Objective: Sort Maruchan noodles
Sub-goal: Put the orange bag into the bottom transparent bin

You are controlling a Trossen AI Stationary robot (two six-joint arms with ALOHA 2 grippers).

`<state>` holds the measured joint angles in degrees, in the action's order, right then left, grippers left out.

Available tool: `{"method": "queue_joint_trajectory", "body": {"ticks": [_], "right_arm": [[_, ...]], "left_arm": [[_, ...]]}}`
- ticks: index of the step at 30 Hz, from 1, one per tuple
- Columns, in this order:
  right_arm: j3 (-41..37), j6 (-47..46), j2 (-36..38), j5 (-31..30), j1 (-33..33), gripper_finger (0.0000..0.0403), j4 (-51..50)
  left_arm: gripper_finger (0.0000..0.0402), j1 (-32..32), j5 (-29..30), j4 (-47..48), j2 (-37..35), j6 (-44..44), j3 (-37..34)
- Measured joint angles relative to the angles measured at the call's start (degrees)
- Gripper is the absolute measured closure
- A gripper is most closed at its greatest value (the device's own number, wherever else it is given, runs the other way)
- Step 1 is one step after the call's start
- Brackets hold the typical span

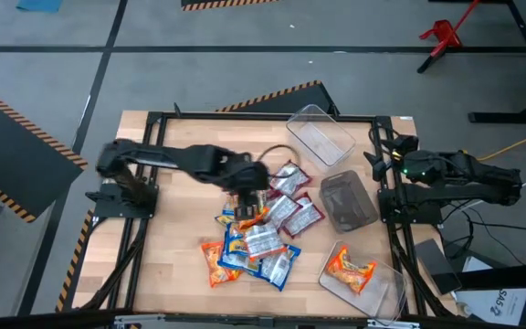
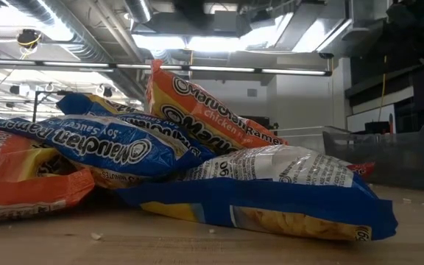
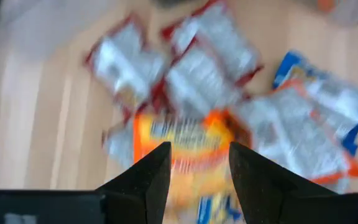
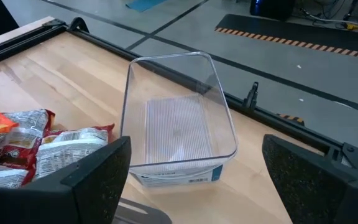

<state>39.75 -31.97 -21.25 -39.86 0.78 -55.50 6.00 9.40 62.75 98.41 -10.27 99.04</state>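
3 tubs (image 1: 320,134), 1 orange packet (image 1: 350,271) inside a tub, 2 arms (image 1: 167,161)

Two dark jointed arms w/ black wedge fingers (image 3: 157,177); green light on right arm (image 1: 446,172).

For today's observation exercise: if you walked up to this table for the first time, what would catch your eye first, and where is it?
First, the bright heap of noodle packets, orange, blue and red-and-white, in the middle of the wooden table. The left hand hangs open just above the pile, over an orange packet. Then the tubs on the right side: a clear empty tub at the far edge, a dark grey tub beside the pile, and a near clear tub holding one orange packet.
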Motion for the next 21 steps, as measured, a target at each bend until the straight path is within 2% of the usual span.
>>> {"method": "queue_joint_trajectory", "body": {"ticks": [3, 6, 10, 13, 15, 21], "right_arm": [[0.0, -0.1, 0.0, 0.1, 0.0, 0.0052, 0.0], [0.0, -0.1, -0.3, 0.1, 0.0, 0.0052, 0.1], [0.0, -0.2, -0.3, 0.1, 0.0, 0.0052, 0.1], [0.0, -0.6, -0.6, 0.1, 0.0, 0.0052, 0.1], [0.0, -0.7, -0.6, 0.0, 0.0, 0.0052, 0.0], [-0.1, -0.7, -0.8, 0.0, 0.0, 0.0052, 0.0]], "left_arm": [[0.0243, 0.2, 2.8, -9.2, -7.6, -6.3, -13.7], [0.0243, -0.7, 3.4, -23.5, -14.9, -9.9, -26.8], [0.0243, -4.8, 3.1, -34.5, -18.9, -11.7, -39.3], [0.0240, -8.1, 0.5, -40.5, -19.2, -11.7, -45.2], [0.0233, -10.2, -2.2, -41.1, -19.1, -11.6, -48.4], [0.0196, -15.7, -6.0, -44.8, -18.6, -10.4, -52.8]]}}
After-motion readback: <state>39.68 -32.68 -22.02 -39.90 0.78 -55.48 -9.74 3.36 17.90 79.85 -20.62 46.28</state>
